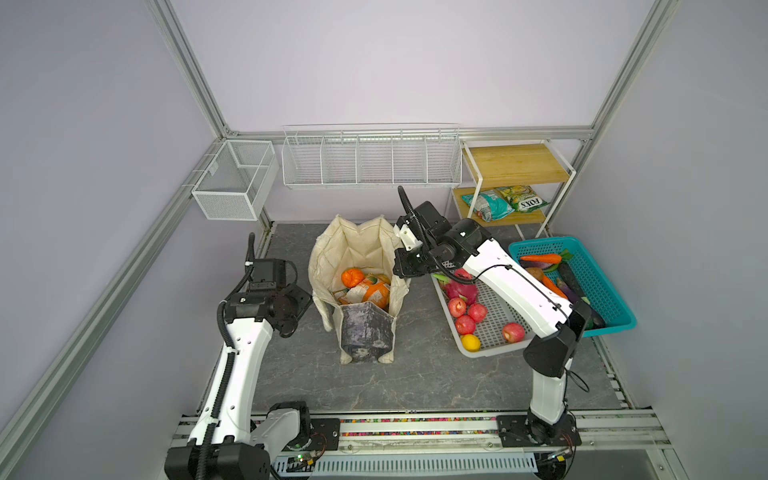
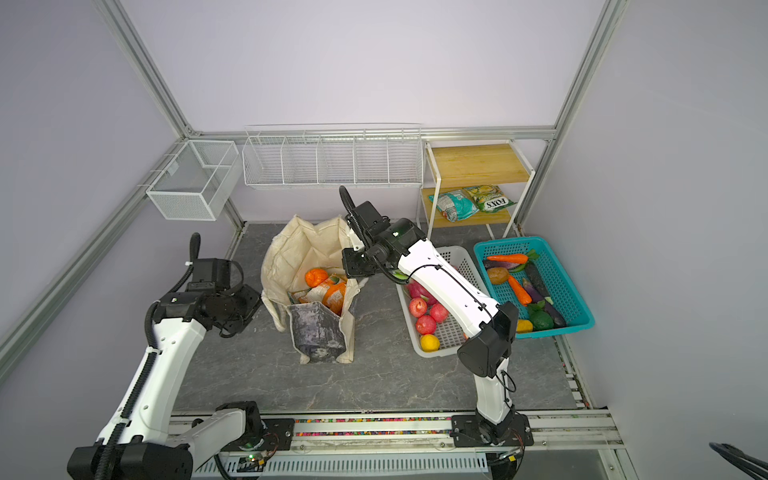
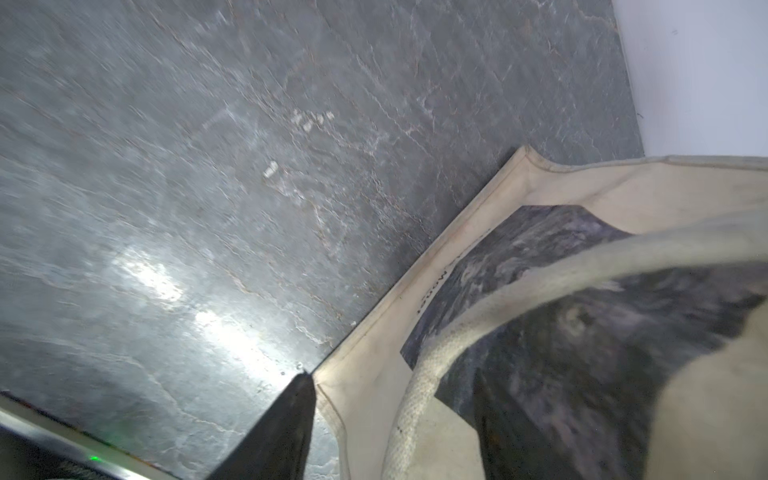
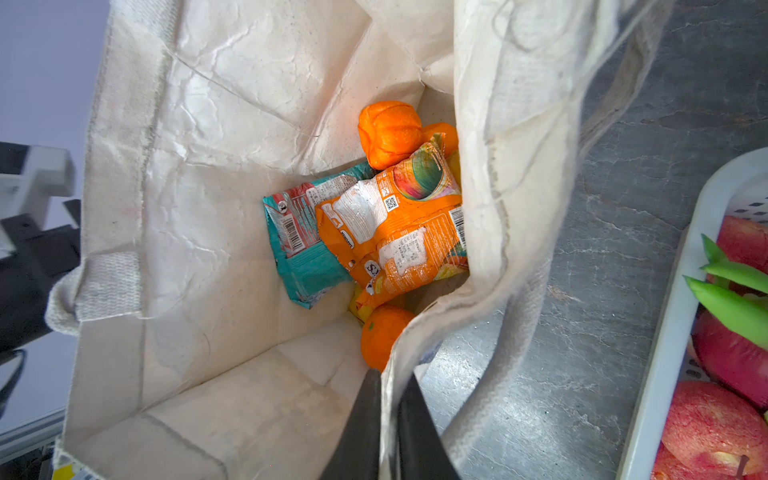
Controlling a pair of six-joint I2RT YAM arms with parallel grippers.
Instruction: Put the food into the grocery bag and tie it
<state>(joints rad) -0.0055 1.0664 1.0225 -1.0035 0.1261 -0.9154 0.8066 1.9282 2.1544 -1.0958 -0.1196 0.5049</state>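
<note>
The cream grocery bag [image 1: 357,245] [image 2: 299,245] stands open at the middle of the table, its dark marbled panel [image 1: 365,328] facing the front. Food lies inside it: an orange toy fruit [image 4: 388,133], an orange snack packet [image 4: 399,232], a teal packet [image 4: 299,249] and another orange [image 4: 380,336]. My right gripper [image 4: 390,376] [image 1: 401,274] is shut on the bag's right rim, one finger inside and one outside. My left gripper [image 1: 303,301] sits at the bag's left side. Both of its fingers [image 3: 286,424] show, set wide beside the bag's wall and a cream strap [image 3: 419,395].
A white perforated basket [image 1: 490,352] right of the bag holds red apples [image 1: 465,309] and a yellow fruit [image 1: 470,343]. A teal basket [image 1: 615,291] further right holds toy vegetables. A wooden shelf [image 1: 515,166] at the back right carries snack packets [image 1: 503,203]. Wire baskets [image 1: 370,160] hang on the back wall.
</note>
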